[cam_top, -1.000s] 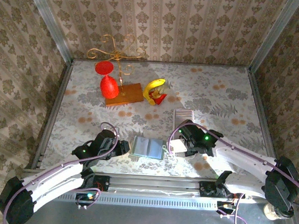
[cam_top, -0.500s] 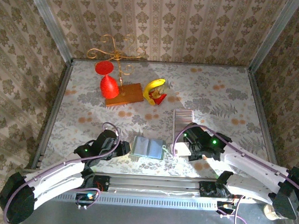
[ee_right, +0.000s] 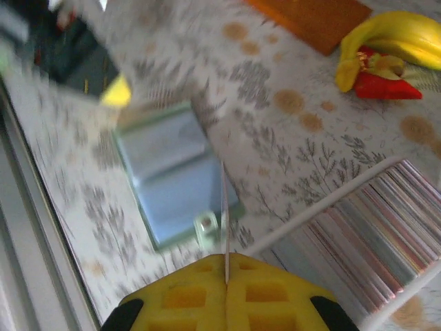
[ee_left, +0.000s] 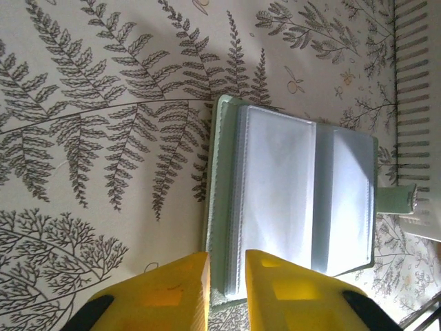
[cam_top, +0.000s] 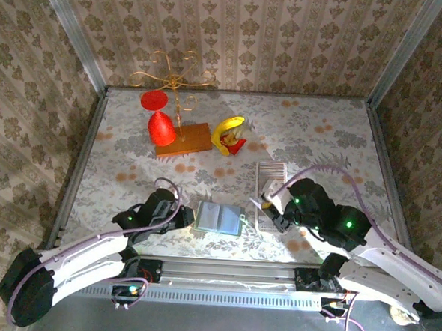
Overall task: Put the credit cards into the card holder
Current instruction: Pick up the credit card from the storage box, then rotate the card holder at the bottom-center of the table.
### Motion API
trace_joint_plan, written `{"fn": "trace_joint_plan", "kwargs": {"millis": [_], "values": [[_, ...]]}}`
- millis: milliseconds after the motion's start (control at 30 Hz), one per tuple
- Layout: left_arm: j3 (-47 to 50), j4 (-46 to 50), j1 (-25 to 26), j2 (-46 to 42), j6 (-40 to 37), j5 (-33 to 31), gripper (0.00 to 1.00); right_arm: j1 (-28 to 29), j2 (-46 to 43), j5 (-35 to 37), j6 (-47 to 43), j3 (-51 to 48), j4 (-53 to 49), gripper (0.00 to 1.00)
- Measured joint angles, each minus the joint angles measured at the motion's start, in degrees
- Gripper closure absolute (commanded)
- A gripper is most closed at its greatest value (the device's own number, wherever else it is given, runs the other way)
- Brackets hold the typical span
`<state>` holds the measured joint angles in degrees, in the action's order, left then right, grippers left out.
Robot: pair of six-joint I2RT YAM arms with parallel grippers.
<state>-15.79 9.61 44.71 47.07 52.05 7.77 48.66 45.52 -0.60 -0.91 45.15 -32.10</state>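
The card holder (cam_top: pixel 219 219) lies open on the table, pale green outside and bluish-grey inside (ee_left: pixel 296 207); it shows again in the right wrist view (ee_right: pixel 172 172). My left gripper (cam_top: pixel 185 217) is at its left edge, and its yellow jaws (ee_left: pixel 227 265) are still closing around that edge. The credit cards (cam_top: pixel 271 185) form a long ribbed silvery strip (ee_right: pixel 386 227) to the right of the holder. My right gripper (cam_top: pixel 267 204) hangs between strip and holder, shut (ee_right: pixel 226 265) on a single thin card (ee_right: pixel 224 221) seen edge-on above the holder's snap tab.
At the back stand a red upturned glass (cam_top: pixel 160 124), a gold wire stand on a wooden base (cam_top: pixel 187 138) and a toy banana (cam_top: pixel 229 130). Metal rails and patterned walls bound the table; the frame rail (cam_top: pixel 222 269) runs along the near edge.
The right gripper has shut on one card and risen off the near end of the strip. The left jaws have narrowed around the holder's edge. The holder has not moved.
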Motion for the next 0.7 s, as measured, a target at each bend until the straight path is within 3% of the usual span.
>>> {"fn": "trace_joint_plan", "kwargs": {"millis": [133,300,433,700], "values": [[-1.3,-0.3,0.0,2.6,-0.9,0.0,0.84,0.0,7.6,1.1,24.9,4.5,2.5,1.0],[-3.0,-1.5,0.0,6.6,-1.9,0.7,0.84,3.1,19.9,1.4,47.0,5.0,8.0,1.0],[-4.6,-2.5,0.3,9.4,-3.0,1.4,0.86,6.8,27.9,1.5,56.3,4.9,12.0,1.0],[-5.0,-3.9,0.3,13.7,-4.4,1.9,0.91,8.6,38.9,2.7,63.4,5.0,17.2,1.0]]}}
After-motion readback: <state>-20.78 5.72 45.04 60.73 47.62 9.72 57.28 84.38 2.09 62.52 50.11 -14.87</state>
